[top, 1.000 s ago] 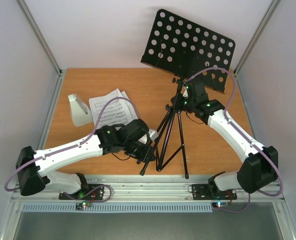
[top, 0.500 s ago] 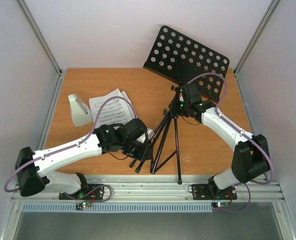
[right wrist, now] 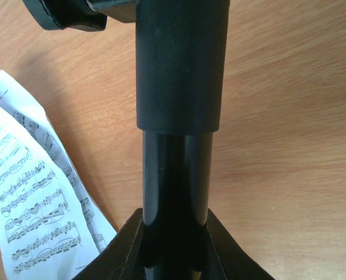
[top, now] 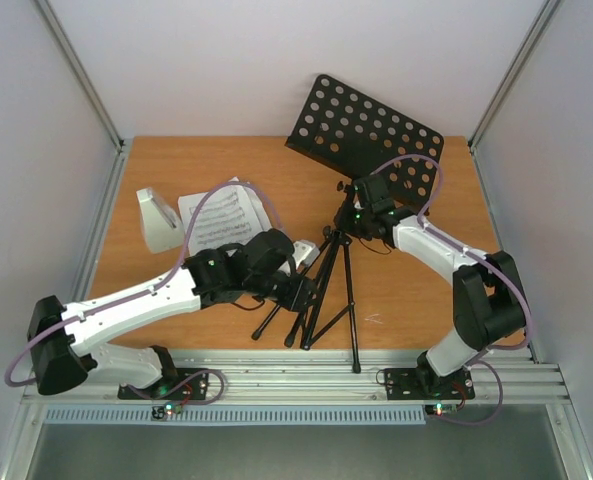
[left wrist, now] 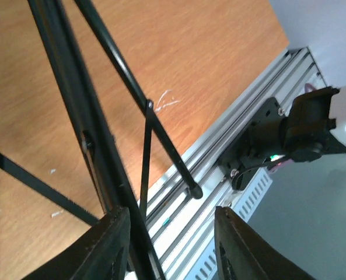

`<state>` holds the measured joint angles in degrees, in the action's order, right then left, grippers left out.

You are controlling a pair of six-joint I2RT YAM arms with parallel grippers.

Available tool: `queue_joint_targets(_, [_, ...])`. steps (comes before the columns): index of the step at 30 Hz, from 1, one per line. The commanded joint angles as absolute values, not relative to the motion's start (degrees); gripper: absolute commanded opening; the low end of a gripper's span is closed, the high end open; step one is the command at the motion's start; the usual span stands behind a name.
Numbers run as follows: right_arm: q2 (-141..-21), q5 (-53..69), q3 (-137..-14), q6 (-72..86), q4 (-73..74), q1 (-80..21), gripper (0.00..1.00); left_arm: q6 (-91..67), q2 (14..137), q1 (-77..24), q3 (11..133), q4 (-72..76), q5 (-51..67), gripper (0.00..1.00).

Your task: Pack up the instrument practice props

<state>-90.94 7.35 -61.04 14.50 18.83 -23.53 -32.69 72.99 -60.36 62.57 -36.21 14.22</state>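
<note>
stand (top: 364, 135): upright mid-desk (top: 416, 290), shifted left over the last second, plate tipped lower.
legs (left wrist: 97, 146): were splayed wide, and still are, one foot out toward the front rail.
left jaws: just released, now parted; leg beside one finger, not clamped.
right jaws: closed on the pole under the plate, keeping it upright.
sheets (top: 221, 215), metronome (top: 158, 220): back-left on desk, unmoved.
meaning: tripod is not folded yet; nothing is packed yet.
</note>
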Motion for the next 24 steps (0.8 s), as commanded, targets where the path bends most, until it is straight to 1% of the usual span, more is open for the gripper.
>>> queue_joint_targets(1, [-91.72, -2.04, -60.22, 3.37, 15.8, -25.66, 0.01, -29.55, 71.16, -60.21, 63.25, -29.98, 11.57, 0.45])
queue_joint_targets(3, [-92.22, -2.01, -60.4, 3.26, 15.88, -25.66, 0.01, -29.41, 70.74, -60.21, 63.0, -30.18, 10.41, 0.5])
queue_joint_targets(6, [-93.03, -1.9, -60.67, 3.1, 15.99, -25.66, 0.01, -29.15, 69.76, -60.21, 62.53, -30.64, 7.7, 0.62])
queue_joint_targets(9, [-94.07, -1.61, -62.23, 2.76, 16.85, -25.64, 0.01, -28.84, 68.26, -60.21, 61.94, -30.93, 5.09, 0.71])
queue_joint_targets(13, [-94.48, -1.4, -64.68, 2.17, 18.79, -25.66, 0.01, -28.57, 65.64, -60.21, 61.0, -31.35, 1.09, 0.79])
queue_joint_targets(17, [-94.42, -1.36, -67.25, 1.45, 21.0, -25.66, 0.01, -28.74, 61.97, -60.21, 59.38, -30.73, -3.06, 0.85])
queue_joint_targets(24, [-94.64, -1.32, -71.37, -1.3, 24.98, -25.66, 0.01, -28.43, 58.77, -60.21, 58.71, -31.5, -5.82, 0.86])
